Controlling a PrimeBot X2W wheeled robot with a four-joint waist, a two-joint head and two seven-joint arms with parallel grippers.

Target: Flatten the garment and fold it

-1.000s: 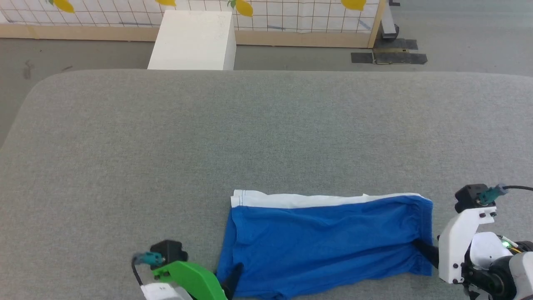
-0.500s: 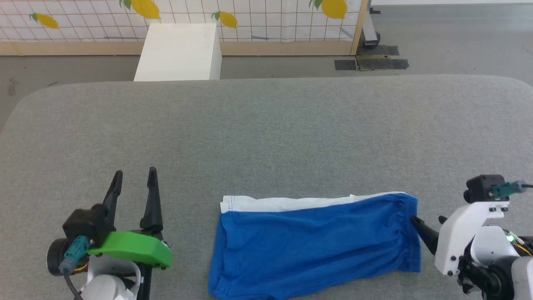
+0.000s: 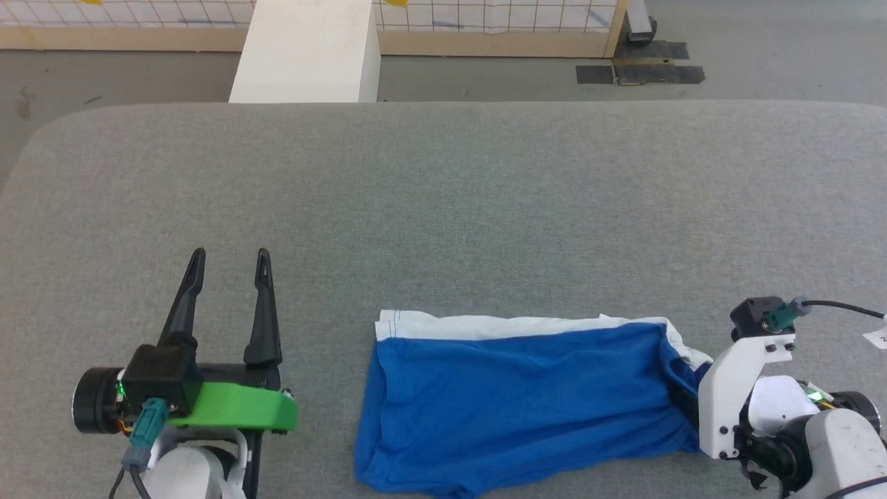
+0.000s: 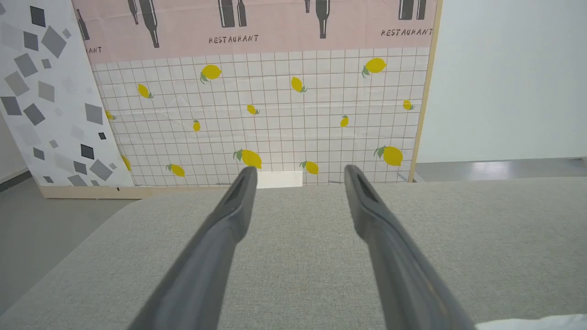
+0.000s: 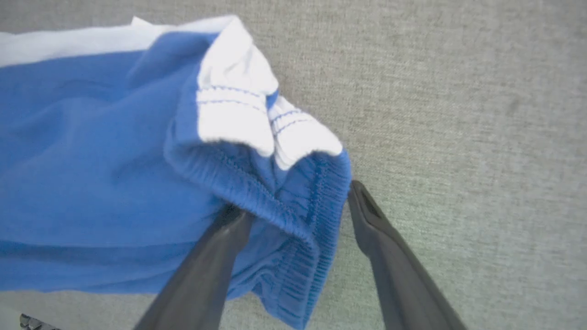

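Fabric of the garment (image 3: 520, 402), spread near the front edge of the bench (image 3: 443, 194), is judged soft, light and limp. Its waistband (image 5: 293, 220) is straddled by the right hand (image 5: 296, 201), fingers apart; the left hand (image 3: 230, 258) is held wide, empty. It is best pinched at the corners.

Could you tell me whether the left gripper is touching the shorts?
Apart: the head view shows bare grey table between the left gripper and the shorts.
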